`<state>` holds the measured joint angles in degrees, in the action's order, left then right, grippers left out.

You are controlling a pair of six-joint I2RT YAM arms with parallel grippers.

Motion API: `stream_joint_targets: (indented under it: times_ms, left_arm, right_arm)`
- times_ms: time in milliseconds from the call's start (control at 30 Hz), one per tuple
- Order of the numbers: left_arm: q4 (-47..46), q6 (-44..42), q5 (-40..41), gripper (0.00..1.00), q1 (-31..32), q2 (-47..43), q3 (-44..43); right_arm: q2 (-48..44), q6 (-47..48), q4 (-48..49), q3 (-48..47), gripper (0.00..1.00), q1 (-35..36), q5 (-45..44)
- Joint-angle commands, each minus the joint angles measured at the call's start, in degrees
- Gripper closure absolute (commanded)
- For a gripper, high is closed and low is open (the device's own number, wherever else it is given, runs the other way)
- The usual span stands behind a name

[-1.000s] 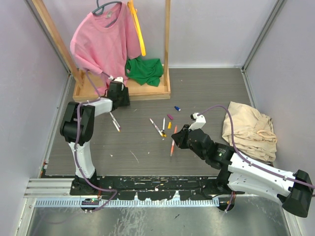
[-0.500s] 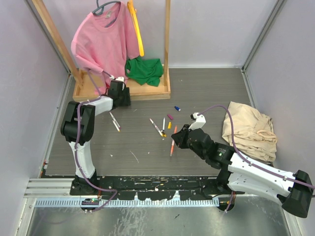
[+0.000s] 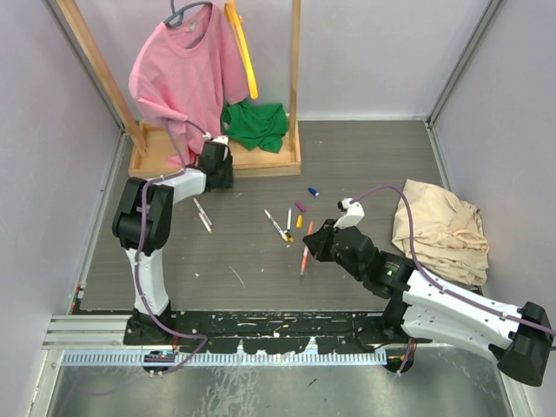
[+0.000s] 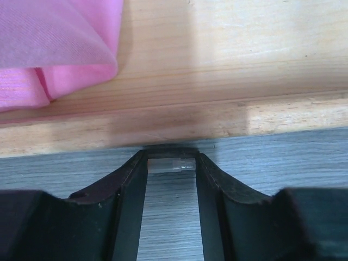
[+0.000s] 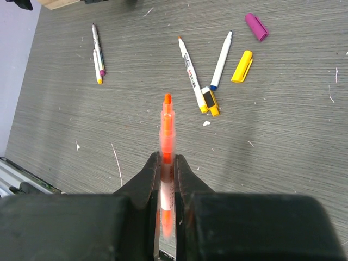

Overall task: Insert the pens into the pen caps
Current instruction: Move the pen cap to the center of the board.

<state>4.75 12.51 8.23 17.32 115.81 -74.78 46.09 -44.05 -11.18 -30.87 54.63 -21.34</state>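
Your left gripper (image 3: 217, 172) nudged right along the wooden rack base (image 3: 269, 163) at 11 o'clock, jaws either side of a pale tube (image 4: 171, 165), can't tell if it's pinched. Your right gripper (image 5: 167, 163) is clamped on the orange pen (image 5: 167, 122) near centre. Grey woodgrain counter (image 3: 373, 165), lilac walls (image 3: 365, 52). Count: five pens (image 5: 190, 70), three loose caps (image 5: 242, 58) at 12 o'clock of it, three cloths (image 3: 439, 230).

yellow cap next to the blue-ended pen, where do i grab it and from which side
Pinch the yellow cap across its narrow width at mid-length, coming straight down from above. It lies flat on the table with both long sides bare. The blue-ended pen lies close alongside, so keep the tool narrow.
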Motion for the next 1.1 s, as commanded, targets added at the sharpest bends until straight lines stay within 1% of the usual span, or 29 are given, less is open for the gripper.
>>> stream_joint_targets:
  times_ms: [0, 167, 333, 767, 967, 1067]
  left_arm:
    - [1.30, -0.79, 1.39, 0.60, 0.54, -0.02, -0.84]
    - [1.35, -0.49, 1.36, 0.61, 0.77, -1.35, 0.83]
    - [0.26, 0.60, 0.64, 0.61, 1.93, -5.42, 4.79]
    - [-0.50, 4.35, -0.78, 0.61, 6.99, -21.17, 18.62]
    - [0.79, 5.93, -1.22, 0.62, 10.54, -27.89, 25.35]
    - [1.31, 7.27, -2.67, 0.62, 12.32, -30.84, 28.50]
  right_arm:
    - [-1.26, 0.05, 2.60, 0.11, 1.00, -0.34, 0.25]
    - [-1.33, 0.02, 2.65, 0.19, 1.00, -0.42, 0.37]
    - [-1.60, 0.05, 2.63, 0.49, 1.00, -0.53, 0.36]
    - [-3.09, -0.42, 1.87, 1.36, 1.00, -0.73, 0.03]
    - [-3.54, -0.03, 0.91, 1.12, 1.00, -0.75, -0.62]
    - [-3.51, 0.03, 0.87, 1.21, 1.00, -0.75, -0.76]
